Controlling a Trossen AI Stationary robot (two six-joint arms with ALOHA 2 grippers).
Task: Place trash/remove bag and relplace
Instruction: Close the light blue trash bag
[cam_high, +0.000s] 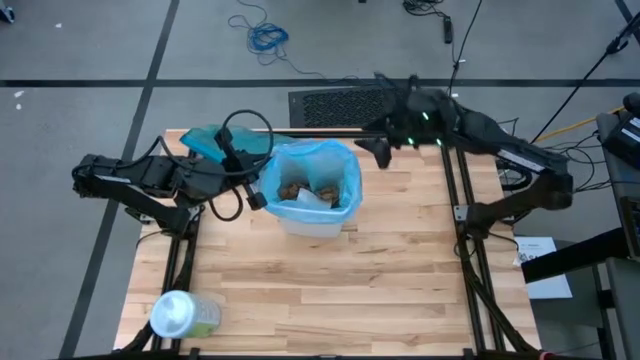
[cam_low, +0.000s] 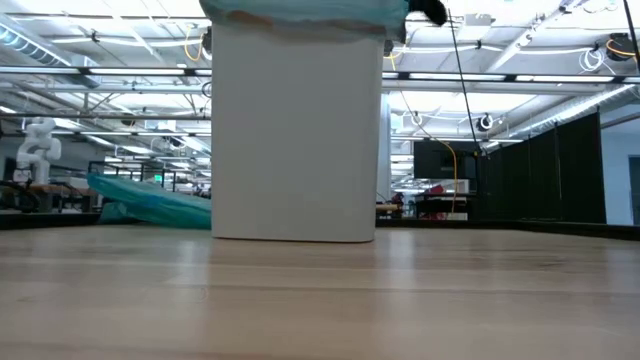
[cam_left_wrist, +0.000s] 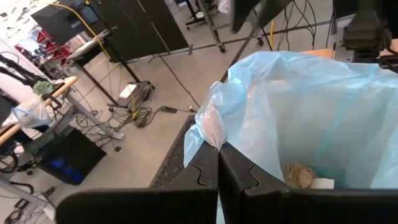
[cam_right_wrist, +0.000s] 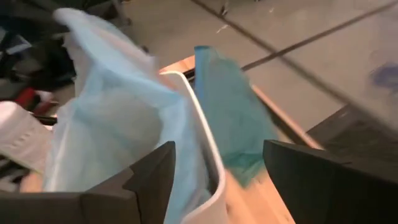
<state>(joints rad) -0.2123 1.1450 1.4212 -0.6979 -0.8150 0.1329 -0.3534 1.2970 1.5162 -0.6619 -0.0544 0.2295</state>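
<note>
A white bin (cam_high: 318, 222) stands on its base mid-table, lined with the pale-blue bag (cam_high: 335, 165), whose edge is turned over the rim (cam_low: 300, 12). Brown paper wads (cam_high: 305, 188) and a white scrap lie inside, also seen as wads (cam_left_wrist: 300, 174) in the left wrist view. My left gripper (cam_high: 258, 196) is at the bin's left rim, shut on the bag. My right gripper (cam_high: 378, 150) hovers open by the bin's far right corner. In its wrist view the bin's rim (cam_right_wrist: 200, 127) runs between its fingers, touching nothing that I can see. My left gripper (cam_left_wrist: 218, 167) pinches a bunched piece of the bag's top edge (cam_left_wrist: 213, 127) between its two fingers, at the bin's left side. The fingers come from the table's left, slanting down. The bunch stands up above the fingertips, and the rest of the bag hangs inside the bin.
A darker teal-green bag (cam_high: 212, 140) lies on the table's far left part, left of the bin (cam_low: 150, 200). A pale-green container with a white lid (cam_high: 182, 314) lies near the near left corner. Bare wood spreads in front of and right of the bin.
</note>
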